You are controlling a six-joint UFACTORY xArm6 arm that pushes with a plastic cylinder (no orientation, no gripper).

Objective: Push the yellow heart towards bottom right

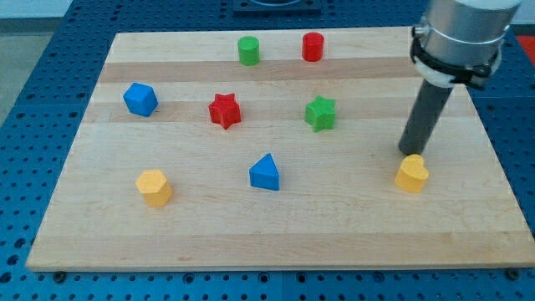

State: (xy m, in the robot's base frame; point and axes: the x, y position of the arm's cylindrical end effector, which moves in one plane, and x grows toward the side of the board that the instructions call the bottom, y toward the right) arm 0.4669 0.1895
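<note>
The yellow heart (411, 174) lies on the wooden board (276, 226) at the view's right, a little below the middle. My tip (409, 153) stands right at the heart's upper edge, touching or nearly touching it. The dark rod rises from there up to the grey arm body at the view's top right.
Other blocks on the board: a yellow hexagon (154, 187) at lower left, a blue triangle (265, 172) in the middle, a blue cube (140, 99), a red star (224, 110), a green star (320, 113), a green cylinder (248, 50), a red cylinder (313, 47).
</note>
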